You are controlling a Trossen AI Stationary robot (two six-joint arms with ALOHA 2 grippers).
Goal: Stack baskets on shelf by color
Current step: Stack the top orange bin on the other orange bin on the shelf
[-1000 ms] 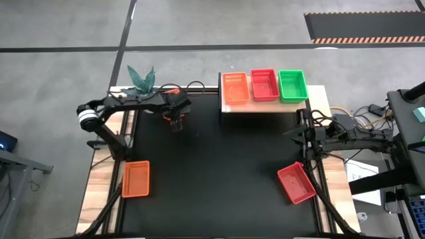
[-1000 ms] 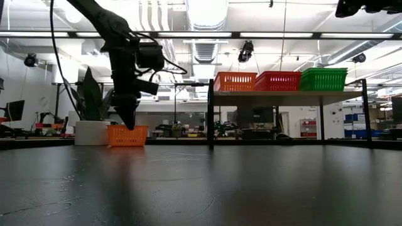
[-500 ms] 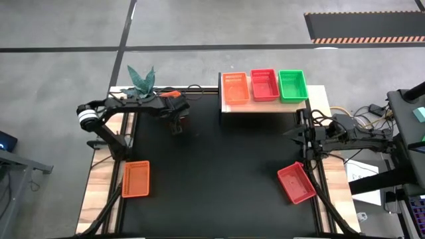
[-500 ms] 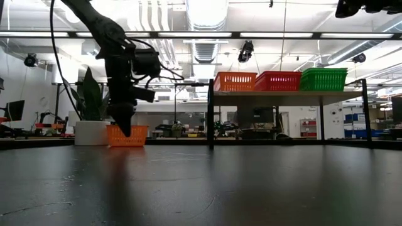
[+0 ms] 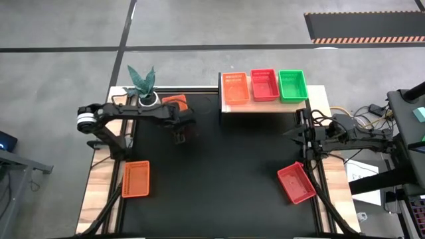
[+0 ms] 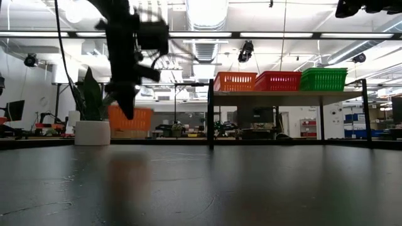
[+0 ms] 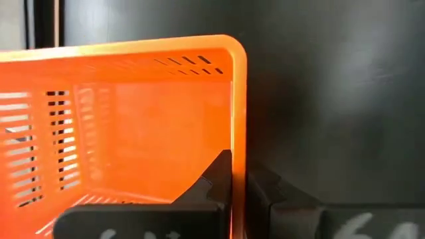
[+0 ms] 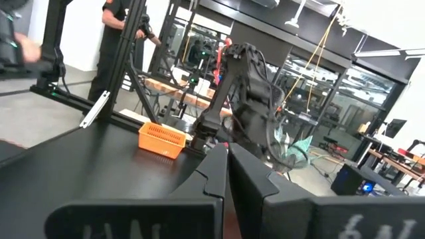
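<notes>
Since a second ago, the orange basket [image 6: 130, 118] at the back left has come up off the table [image 5: 219, 172]; it now hangs in the air beside the white plant pot [image 6: 92, 132]. The left pincer [image 7: 238, 180] is clamped on one wall of this basket, a finger [image 7: 216, 174] on each side. I judge it is lifted so it can travel to the shelf [image 5: 265, 104], where an orange, a red and a green basket already stand in a row. Another orange basket [image 5: 136, 178] waits at the front left, a red basket [image 5: 296, 182] at the front right. The right pincer [image 8: 228, 166], fingers together, rests near the table's right edge.
</notes>
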